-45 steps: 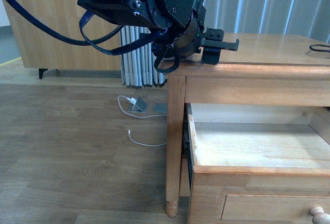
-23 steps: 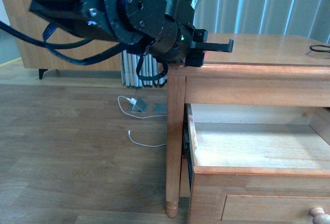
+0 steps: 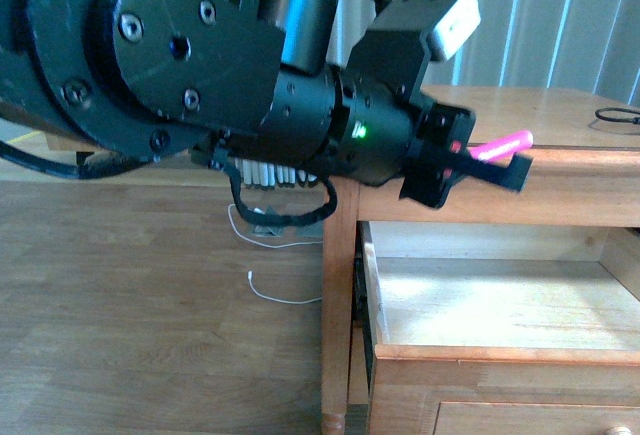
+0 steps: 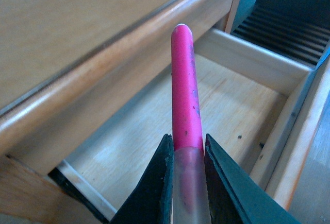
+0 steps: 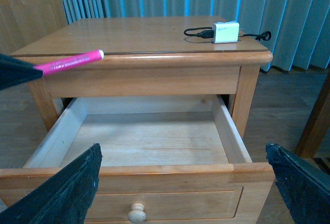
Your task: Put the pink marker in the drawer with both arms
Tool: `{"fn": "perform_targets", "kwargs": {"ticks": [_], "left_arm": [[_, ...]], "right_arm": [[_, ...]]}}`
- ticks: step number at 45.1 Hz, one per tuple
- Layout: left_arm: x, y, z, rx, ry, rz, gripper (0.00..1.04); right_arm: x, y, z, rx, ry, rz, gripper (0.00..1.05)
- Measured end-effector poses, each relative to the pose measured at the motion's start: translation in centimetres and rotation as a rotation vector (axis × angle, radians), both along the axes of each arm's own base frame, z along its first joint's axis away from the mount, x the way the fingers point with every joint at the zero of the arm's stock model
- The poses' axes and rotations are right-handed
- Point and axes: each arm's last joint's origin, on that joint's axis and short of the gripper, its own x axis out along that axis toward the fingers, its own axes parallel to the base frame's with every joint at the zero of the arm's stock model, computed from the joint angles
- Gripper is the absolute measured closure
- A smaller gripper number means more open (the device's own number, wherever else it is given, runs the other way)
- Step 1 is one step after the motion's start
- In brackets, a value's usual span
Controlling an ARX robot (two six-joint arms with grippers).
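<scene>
Front view puts the left end effector right of centre, clamped on the capped end of the pink marker. The marker sticks out level with the edge of the surface, higher in frame than the open drawer. Carrying the marker to the drawer is the step in hand. Next, I judge, the marker must come lower, over the bare drawer floor, before the fingers part. Right wrist view shows the right end effector spread wide, holding nothing, facing the drawer front and its knob.
</scene>
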Motion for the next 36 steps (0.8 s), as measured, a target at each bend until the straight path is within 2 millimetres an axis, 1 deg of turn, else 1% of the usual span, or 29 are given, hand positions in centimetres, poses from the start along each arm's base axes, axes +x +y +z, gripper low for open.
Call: {"fn": "perform_targets", "kwargs": {"ticks": [4,12,17,26,36], "left_arm": [[0.4,-0.2,-2.1,0.046,0.026,0.014,0.9],[1.1,-0.8,-4.5,0.068,0.055,0.024,0.9],[2.2,-2.0,-6.6,0.077,0.091,0.035,0.9],[3.2,-3.7,-8.6,0.061,0.121,0.036,0.9],[3.6,-6.0,-10.0,0.063,0.141,0.017,0.9]], "right_arm": [[0.0,0.0,0.0,0.0,0.0,0.0,0.08],[0.0,0.0,0.0,0.0,0.0,0.0,0.08],[0.0,0.0,0.0,0.0,0.0,0.0,0.08],[0.0,0.0,0.0,0.0,0.0,0.0,0.08],[0.0,0.0,0.0,0.0,0.0,0.0,0.08]]}}
